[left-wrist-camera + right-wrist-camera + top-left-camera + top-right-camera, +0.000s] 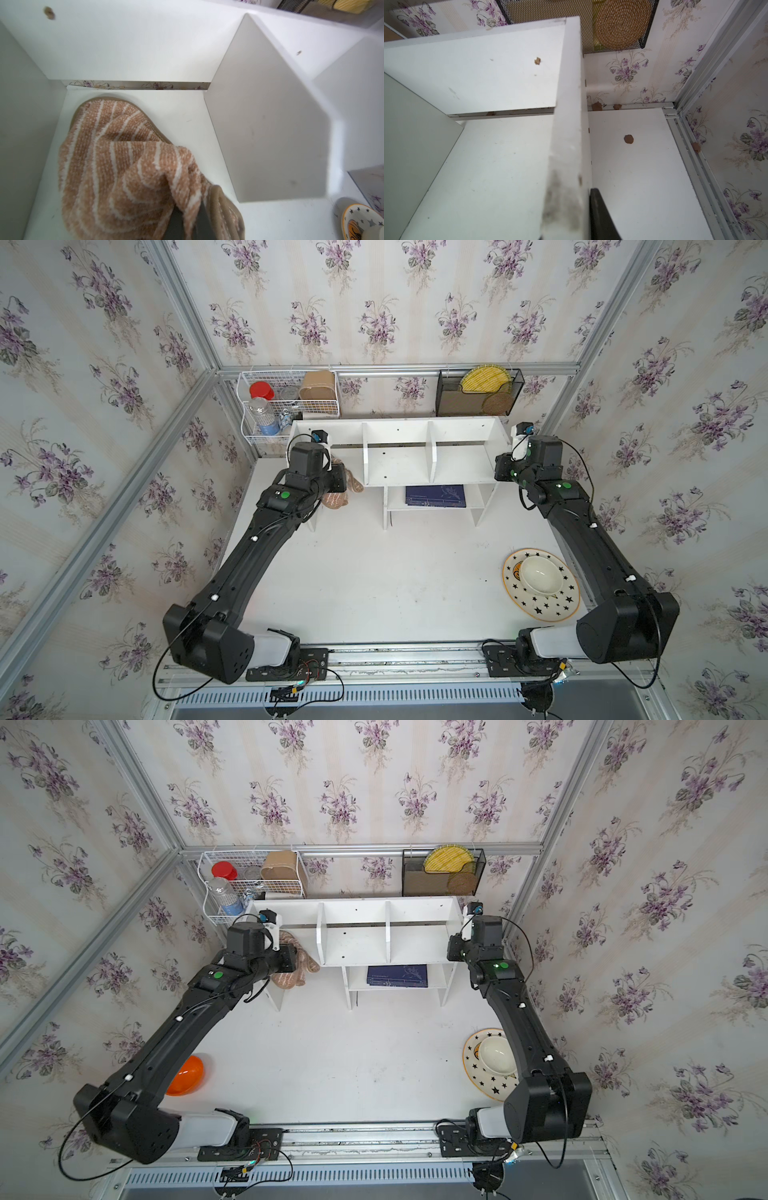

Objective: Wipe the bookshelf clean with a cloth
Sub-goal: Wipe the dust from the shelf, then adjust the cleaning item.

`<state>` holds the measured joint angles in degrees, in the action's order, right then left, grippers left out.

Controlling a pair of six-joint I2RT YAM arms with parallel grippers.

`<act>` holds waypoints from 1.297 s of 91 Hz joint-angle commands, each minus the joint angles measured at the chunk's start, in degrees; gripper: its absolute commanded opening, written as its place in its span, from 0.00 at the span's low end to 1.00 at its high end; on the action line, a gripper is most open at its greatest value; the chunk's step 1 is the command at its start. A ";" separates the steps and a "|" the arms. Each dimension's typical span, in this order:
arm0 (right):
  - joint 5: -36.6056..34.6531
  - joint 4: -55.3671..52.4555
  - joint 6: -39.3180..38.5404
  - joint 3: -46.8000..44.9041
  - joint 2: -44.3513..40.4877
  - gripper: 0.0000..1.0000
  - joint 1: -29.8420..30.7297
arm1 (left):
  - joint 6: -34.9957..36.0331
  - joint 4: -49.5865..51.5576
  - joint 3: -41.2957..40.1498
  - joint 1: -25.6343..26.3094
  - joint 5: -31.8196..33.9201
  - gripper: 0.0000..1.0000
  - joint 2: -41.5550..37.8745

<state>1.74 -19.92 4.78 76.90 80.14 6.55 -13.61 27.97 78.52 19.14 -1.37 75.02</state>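
The white bookshelf [399,464] stands along the far edge of the table [395,580]. The left gripper [190,222] is clamped on a bunched fold of the striped tan cloth [116,166]. The cloth lies on the floor of the shelf's left end compartment and spills over its front edge in both top views. The right gripper [569,214] pinches the bookshelf's right end panel between its jaws. A dark blue book [435,496] lies on the small lower shelf. Near the table's right edge sits a star-patterned plate [557,608] carrying a cream bowl [540,574].
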 commanded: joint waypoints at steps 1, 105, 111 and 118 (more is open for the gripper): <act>7.36 -4.97 10.52 0.25 -1.20 0.07 0.31 | 1.92 1.37 -0.74 0.02 -2.89 0.00 -4.91; 44.31 38.09 33.44 -1.23 -10.50 0.97 32.88 | -42.97 -73.43 -14.87 -0.51 -60.40 0.00 -13.54; 46.11 41.79 35.61 -2.25 -10.37 0.97 33.65 | -42.57 -73.50 -15.33 -0.50 -59.85 0.00 -13.20; 46.44 40.88 35.38 -1.68 -9.93 0.97 34.55 | -42.42 -74.14 -15.70 -0.50 -59.04 0.00 -13.11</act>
<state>41.10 11.18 34.96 74.85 69.91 40.16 -52.25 -38.09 63.09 18.70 -59.55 61.78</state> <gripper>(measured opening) 0.973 0.079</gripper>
